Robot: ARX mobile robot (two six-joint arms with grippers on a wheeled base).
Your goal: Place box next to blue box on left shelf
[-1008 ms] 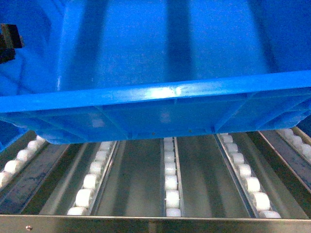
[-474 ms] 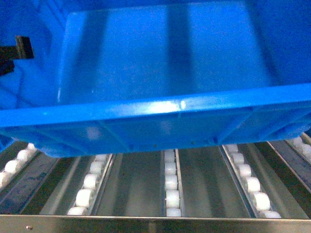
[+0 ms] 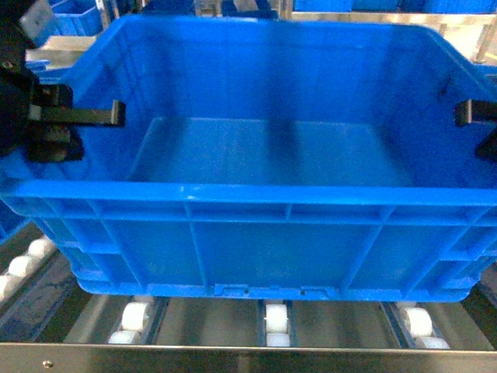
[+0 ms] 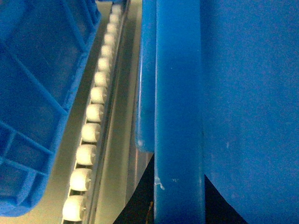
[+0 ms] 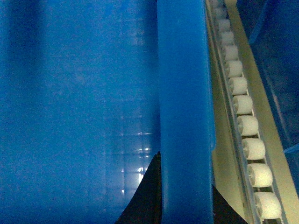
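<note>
Currently: box [image 3: 264, 233], level over the shelf [image 3: 248, 356], base at or just above the rollers [image 3: 276, 322]. Lower evenly, both sides together, before letting go. Left gripper [image 3: 78, 116] clamped on the box's left rim; right gripper [image 3: 474, 113] clamped on its right rim. Neighbouring blue box [image 4: 32, 102] just left.

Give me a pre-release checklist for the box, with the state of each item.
1. Left pincer on the box rim: ok, a finger hooks over the left wall.
2. Right pincer on the right rim: ok, a finger reaches over it.
3. Box level: ok in the head view.
4. Box over the shelf behind the front lip: ok.
5. Box resting on the rollers: cannot tell, contact is hidden.
6. Clear of the neighbouring blue box: ok, a roller lane shows between them in the left wrist view.
</note>
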